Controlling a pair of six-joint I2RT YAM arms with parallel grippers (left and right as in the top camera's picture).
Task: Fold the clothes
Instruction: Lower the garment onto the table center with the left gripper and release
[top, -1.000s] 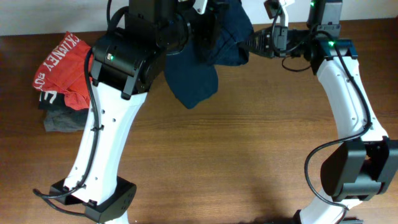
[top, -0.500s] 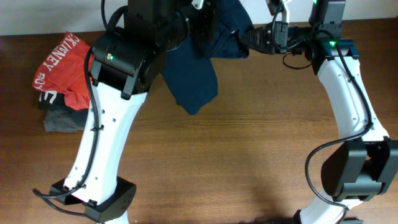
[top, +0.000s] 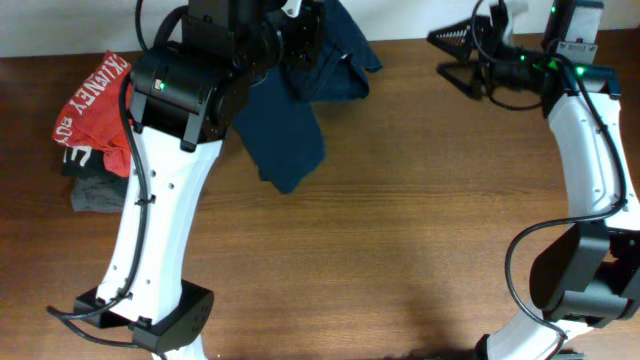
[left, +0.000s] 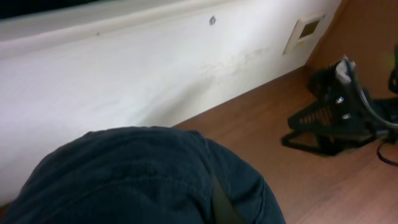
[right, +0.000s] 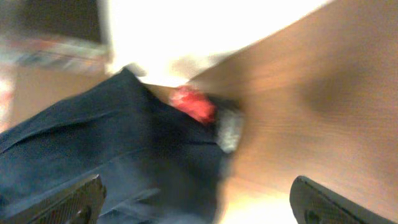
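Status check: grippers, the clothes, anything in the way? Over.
Left gripper shut on navy garment, bunched, not folded. Right gripper open, empty, apart from cloth. Red garment on grey garment at left, not in the way.

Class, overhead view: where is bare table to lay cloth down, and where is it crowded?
Bare wood: the middle of the table, between left arm and right arm, nearer than the navy garment; also a strip between that garment and the open right gripper. Crowded: far left, where the red garment lies on the grey garment.
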